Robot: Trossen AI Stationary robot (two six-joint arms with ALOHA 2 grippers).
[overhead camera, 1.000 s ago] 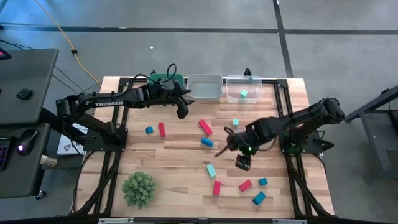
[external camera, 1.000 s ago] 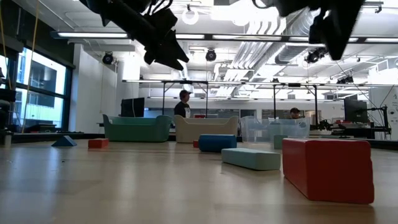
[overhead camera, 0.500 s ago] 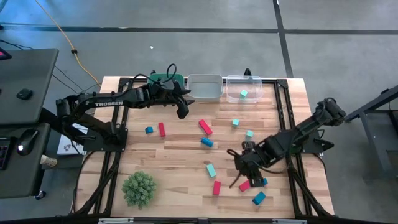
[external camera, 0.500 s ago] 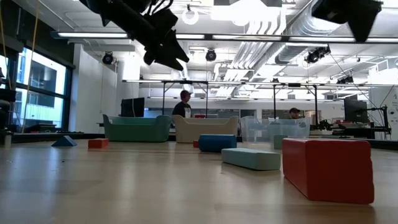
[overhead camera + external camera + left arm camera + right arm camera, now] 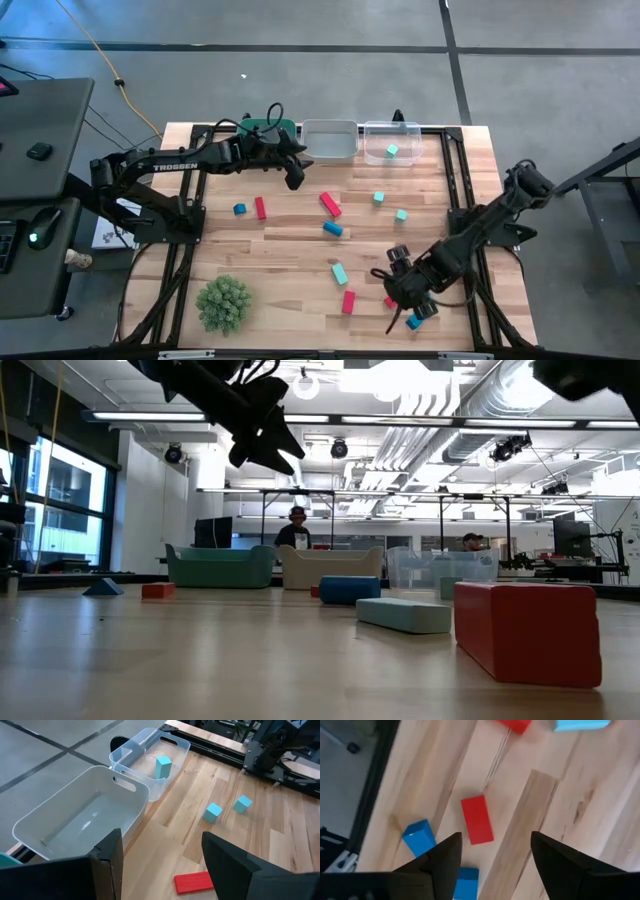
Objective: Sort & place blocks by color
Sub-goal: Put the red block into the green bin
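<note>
Nearby, blue blocks (image 5: pixel 421 836) flank the red bar (image 5: pixel 477 819) on the table's near right; nothing blocks it. Right gripper (image 5: pixel 492 852) hovers above, jaws wide, empty. Left gripper (image 5: pixel 159 852) open by the bins (image 5: pixel 80 817).

Three bins are sitting side by side along the wooden table's (image 5: pixel 280 250) far edge: dark green tub (image 5: pixel 262 128) at left, grey plastic bin (image 5: pixel 329 140) in the middle, clear plastic bin (image 5: pixel 392 141) at right, holding one light teal cube (image 5: pixel 392 151). The left gripper (image 5: pixel 292 176) is hanging just before the green tub. Red, blue and teal blocks are lying scattered across the table's middle. The green spiky ball (image 5: pixel 224 301) is resting at near left. The right gripper (image 5: pixel 397 300) is hanging over a small red bar (image 5: pixel 477 819) at near right, with blue blocks (image 5: pixel 420 836) beside it.
</note>
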